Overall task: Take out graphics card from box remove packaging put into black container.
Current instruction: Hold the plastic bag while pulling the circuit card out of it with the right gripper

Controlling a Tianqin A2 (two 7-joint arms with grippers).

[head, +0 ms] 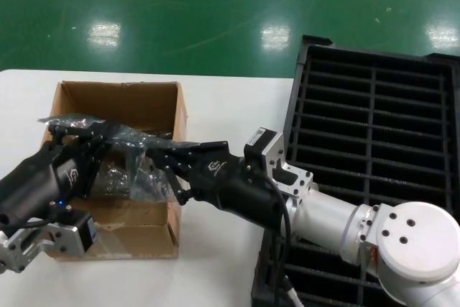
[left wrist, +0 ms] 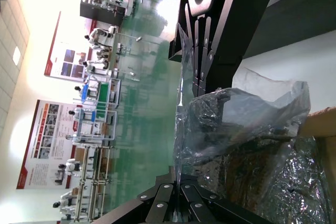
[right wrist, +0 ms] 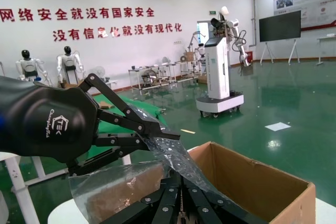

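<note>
The crinkly grey packaging hangs stretched over the open brown box, held from both sides. My left gripper is shut on one edge of the bag and my right gripper is shut on the opposite edge. In the left wrist view my left gripper pinches the packaging, with the right gripper clamped on it farther off. The right wrist view shows my right gripper shut on the packaging and the left gripper gripping it above the box. A dark shape shows through the film; the graphics card is not plainly visible.
The black container with its many narrow slots lies on the right of the white table, partly under my right arm. Green floor lies beyond the table's far edge.
</note>
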